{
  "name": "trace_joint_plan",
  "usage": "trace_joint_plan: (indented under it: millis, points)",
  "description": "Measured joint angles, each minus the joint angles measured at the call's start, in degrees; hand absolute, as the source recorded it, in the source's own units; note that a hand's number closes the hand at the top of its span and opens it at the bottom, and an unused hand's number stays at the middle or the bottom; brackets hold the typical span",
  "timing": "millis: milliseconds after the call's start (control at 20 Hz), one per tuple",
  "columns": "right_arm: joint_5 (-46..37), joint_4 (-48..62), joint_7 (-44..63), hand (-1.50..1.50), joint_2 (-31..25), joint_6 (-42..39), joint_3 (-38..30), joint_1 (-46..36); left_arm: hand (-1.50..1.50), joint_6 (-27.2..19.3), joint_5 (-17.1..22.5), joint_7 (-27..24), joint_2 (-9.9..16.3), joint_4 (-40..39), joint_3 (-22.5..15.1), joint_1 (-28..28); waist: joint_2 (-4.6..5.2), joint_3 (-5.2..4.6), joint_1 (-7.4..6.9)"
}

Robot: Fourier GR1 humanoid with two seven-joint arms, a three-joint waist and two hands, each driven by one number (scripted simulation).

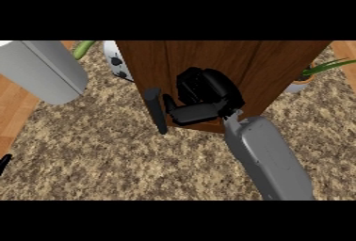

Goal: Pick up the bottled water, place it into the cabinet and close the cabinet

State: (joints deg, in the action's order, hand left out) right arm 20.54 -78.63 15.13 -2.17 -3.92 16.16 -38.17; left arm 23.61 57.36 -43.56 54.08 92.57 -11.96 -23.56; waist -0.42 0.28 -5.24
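Pressing my right hand (205, 96) against the brown wooden cabinet (271, 70) front, fingers curled in, nothing visibly held. Dark handle bar (156, 110) stands just left of my hand. Can't see the bottled water; can't tell where it is. Left hand (4, 162) only a sliver at near left edge, state unclear. Grey appliance (42, 68) far left, potted plant (313, 75) far right, on speckled counter (104, 160).
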Motion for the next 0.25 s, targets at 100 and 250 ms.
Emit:
trace_joint_plan:
  millis: [100, 250]
  points:
    - [-0.6, 1.9, -1.7, 1.50, 0.4, -1.0, 0.4, -0.8, -1.50, 0.1, 0.1, 0.4, -0.1, 0.5, 0.3, 0.1, -0.39, -0.05, 0.13]
    - [-0.7, 4.3, -2.5, 1.50, 1.3, -2.3, 0.9, -2.5, -1.50, 0.6, 0.1, 0.8, -0.1, 0.6, 0.9, 0.0, -0.73, -0.19, 0.31]
